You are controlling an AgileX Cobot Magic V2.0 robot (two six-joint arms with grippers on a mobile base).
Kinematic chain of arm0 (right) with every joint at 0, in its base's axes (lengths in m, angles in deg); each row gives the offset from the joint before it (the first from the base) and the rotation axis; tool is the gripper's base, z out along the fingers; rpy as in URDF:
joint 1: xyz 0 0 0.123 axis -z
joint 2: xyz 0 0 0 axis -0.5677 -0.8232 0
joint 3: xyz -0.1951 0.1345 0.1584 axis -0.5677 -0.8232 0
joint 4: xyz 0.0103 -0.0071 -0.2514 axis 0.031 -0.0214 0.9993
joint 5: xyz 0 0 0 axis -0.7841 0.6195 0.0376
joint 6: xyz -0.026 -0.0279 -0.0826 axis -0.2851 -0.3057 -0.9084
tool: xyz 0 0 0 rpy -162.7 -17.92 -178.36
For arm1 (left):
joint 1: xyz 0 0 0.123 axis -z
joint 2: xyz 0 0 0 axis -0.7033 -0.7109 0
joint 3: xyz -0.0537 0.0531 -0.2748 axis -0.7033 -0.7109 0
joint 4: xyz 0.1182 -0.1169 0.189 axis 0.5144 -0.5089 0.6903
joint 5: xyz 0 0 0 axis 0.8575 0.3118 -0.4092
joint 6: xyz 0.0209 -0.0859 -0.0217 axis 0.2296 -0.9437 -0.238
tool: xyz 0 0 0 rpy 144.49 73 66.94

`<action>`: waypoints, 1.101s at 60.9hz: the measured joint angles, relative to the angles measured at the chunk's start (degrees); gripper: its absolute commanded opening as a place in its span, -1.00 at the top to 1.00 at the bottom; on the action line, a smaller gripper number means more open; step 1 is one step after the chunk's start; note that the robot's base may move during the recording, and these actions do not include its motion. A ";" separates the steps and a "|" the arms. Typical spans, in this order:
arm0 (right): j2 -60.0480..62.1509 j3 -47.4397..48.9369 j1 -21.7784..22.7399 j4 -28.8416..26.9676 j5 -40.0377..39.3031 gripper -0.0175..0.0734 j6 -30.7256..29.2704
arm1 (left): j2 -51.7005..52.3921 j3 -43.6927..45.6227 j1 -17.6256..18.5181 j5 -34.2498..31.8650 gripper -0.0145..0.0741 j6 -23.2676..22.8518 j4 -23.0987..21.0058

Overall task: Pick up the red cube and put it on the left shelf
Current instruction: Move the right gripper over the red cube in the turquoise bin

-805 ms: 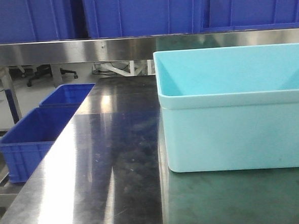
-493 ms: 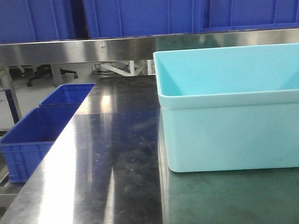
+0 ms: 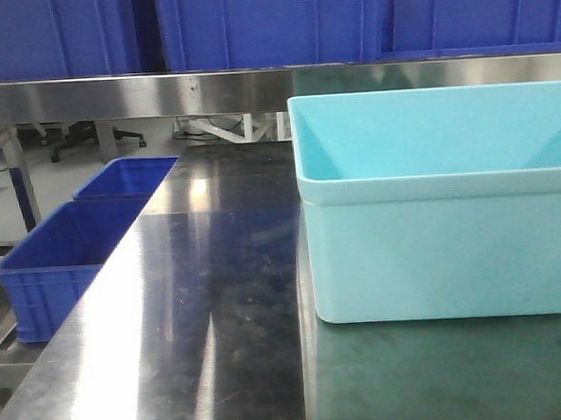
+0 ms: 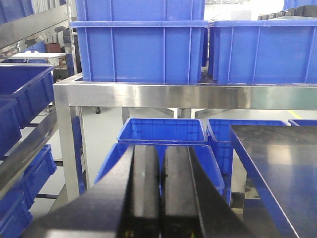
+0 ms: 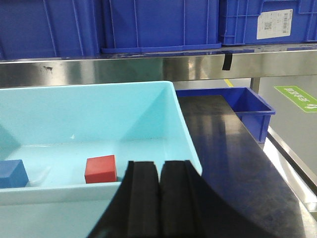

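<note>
The left fingers [image 4: 161,151] and right fingers [image 5: 158,171] are pressed closed, holding nothing. The red cube [image 5: 100,169] lies in the turquoise tub [image 5: 185,134], ahead-left of the right fingers. Reaching in low or unopened, I reckon, could clip the rim or shove the cube.

My left end effector [image 4: 161,153] and right end effector [image 5: 159,166] are matte black. The tub [image 5: 168,114] is pale turquoise; inside, the red cube [image 5: 100,169] is plain red, the other cube [image 5: 12,173] plain blue. The counter [image 3: 218,271] is glossy grey steel streaked with white glare. The shelf [image 4: 173,95] rail is brushed silver, its crates [image 4: 143,49] dark blue with vertical ribs, one bearing a white label [image 5: 274,24] printed black. A floor sign [image 5: 299,97] is green.
</note>
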 measured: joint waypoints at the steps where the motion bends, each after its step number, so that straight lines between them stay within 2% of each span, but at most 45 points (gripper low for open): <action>1: 0.00 0.00 0.00 0.00 0.00 0.49 0.00 | 0.00 0.00 0.00 0.00 0.44 0.00 0.00; 26: 0.00 0.00 0.00 0.00 -0.22 0.49 0.00 | 0.00 0.00 0.00 0.00 0.44 0.00 0.00; 40: 0.00 0.16 0.00 -0.88 -3.14 0.49 0.00 | 0.00 0.00 0.00 0.00 0.44 0.00 0.00; 52: -2.74 7.03 -1.27 -1.75 -3.14 0.49 0.00 | 0.00 0.00 0.00 0.00 0.44 0.00 0.00; 67: -17.21 18.83 -3.98 -1.89 -3.36 0.49 0.00 | 0.00 0.00 0.00 0.00 0.44 0.00 0.00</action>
